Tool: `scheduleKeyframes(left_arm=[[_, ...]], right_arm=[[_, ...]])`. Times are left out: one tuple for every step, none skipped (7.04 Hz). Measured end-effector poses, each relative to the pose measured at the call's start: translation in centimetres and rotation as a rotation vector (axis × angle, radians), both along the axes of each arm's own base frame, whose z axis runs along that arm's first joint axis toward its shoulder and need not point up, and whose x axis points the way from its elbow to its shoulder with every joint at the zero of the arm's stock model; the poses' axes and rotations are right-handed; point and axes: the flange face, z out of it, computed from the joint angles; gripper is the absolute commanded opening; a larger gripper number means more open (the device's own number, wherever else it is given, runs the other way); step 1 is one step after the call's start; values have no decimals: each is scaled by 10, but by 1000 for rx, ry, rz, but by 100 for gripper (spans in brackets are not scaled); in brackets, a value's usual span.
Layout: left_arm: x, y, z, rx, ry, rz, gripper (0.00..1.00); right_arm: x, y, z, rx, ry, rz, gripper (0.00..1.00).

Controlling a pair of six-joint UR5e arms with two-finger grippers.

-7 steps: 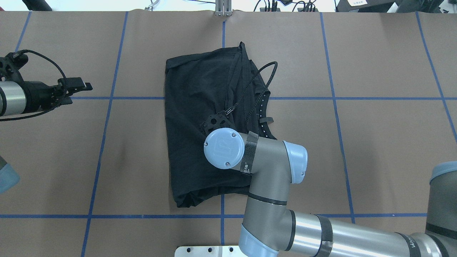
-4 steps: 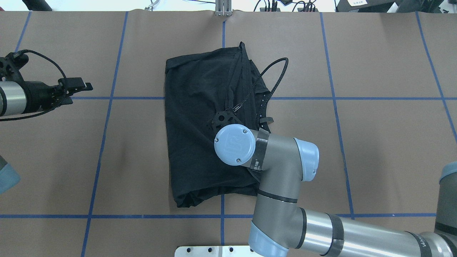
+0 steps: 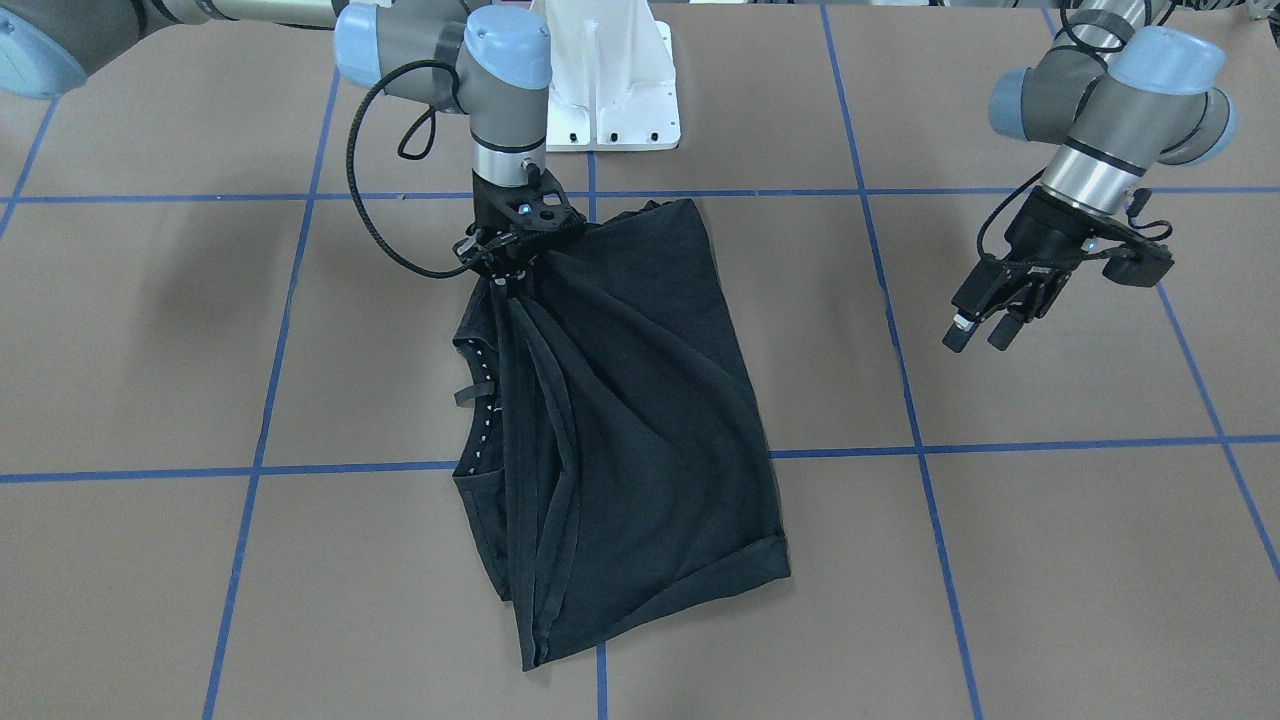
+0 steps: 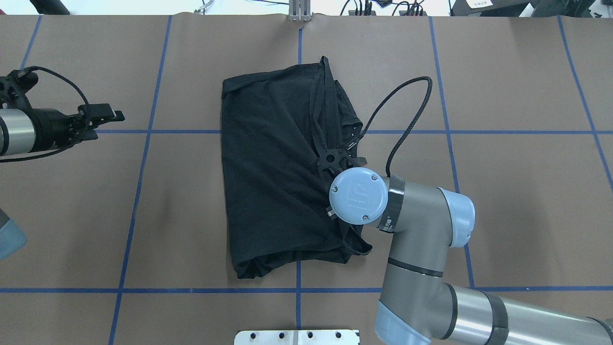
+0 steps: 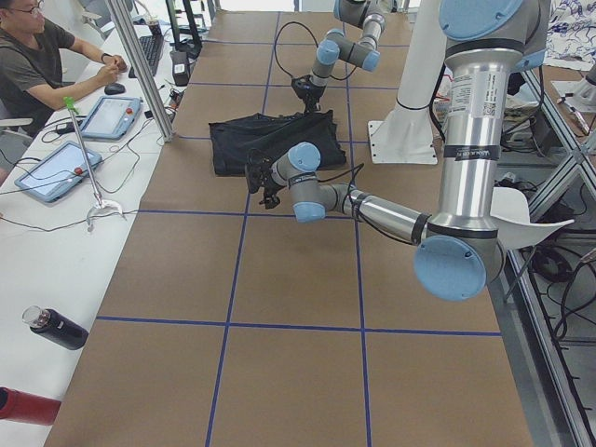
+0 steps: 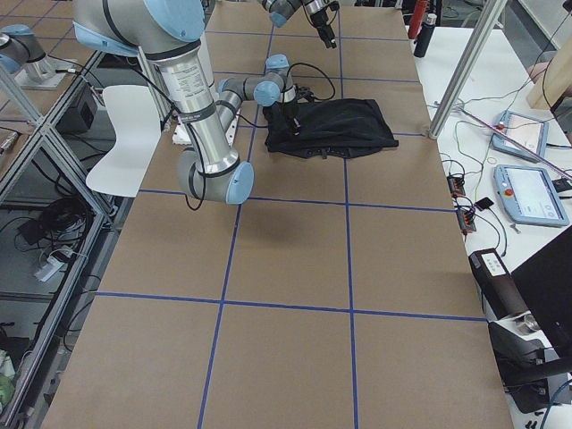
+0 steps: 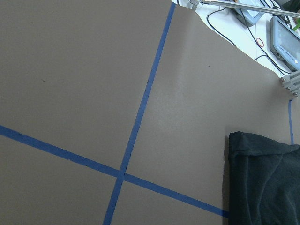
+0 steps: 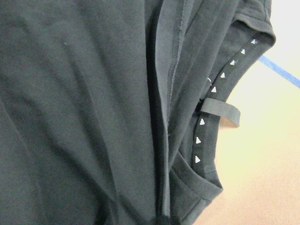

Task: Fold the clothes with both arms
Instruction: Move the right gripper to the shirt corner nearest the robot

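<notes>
The clothes are one black T-shirt (image 3: pixel 640 420) lying partly folded mid-table, also seen from overhead (image 4: pixel 268 182). My right gripper (image 3: pixel 505 272) is shut on a bunched edge of it near the collar and holds that edge lifted, so taut pleats run down to the table. In the right wrist view the collar (image 8: pixel 201 122) with small white marks lies beside the pleats. From overhead the right wrist (image 4: pixel 358 194) hides the fingers. My left gripper (image 3: pixel 980 337) hovers open and empty above bare table, well away from the shirt (image 7: pixel 267 183).
The white pedestal base (image 3: pixel 600 80) stands at the robot's side of the table. Blue tape lines (image 4: pixel 143 132) grid the brown surface. A black cable loop (image 4: pixel 412 110) arcs beside the right wrist. A person (image 5: pixel 37 56) sits at a side table with tablets (image 5: pixel 56 172).
The right arm has moved to the right with the shirt's edge in its gripper, drawing fabric across and uncovering the near right hem corner. The left arm has not moved.
</notes>
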Motion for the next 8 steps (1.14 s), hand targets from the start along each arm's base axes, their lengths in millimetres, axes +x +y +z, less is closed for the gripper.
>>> scheduleKeyframes(left_arm=[[0,0,-1,2,2,0,100],[-1,1,-4,5,5,0,100],[-1,1,-6,7,7,0,100],[-2,2,-8,10,10,0,100],[-2,2,-10,13,13,-1,100],[-2,3,-11,14,14,0,100],[-2,3,-12,14,15,0,100],[-2,3,-12,15,15,1,100]], right_arm=[[6,1,7,-3,3,6,0],[9,1,11,-7,4,15,0],[12,-4,14,-10,5,25,0],[16,-10,17,-12,10,38,2],[19,-13,22,-16,16,45,25],[21,-14,27,-19,23,48,28],[22,-15,30,-20,26,51,44],[23,-17,31,-21,27,56,51]])
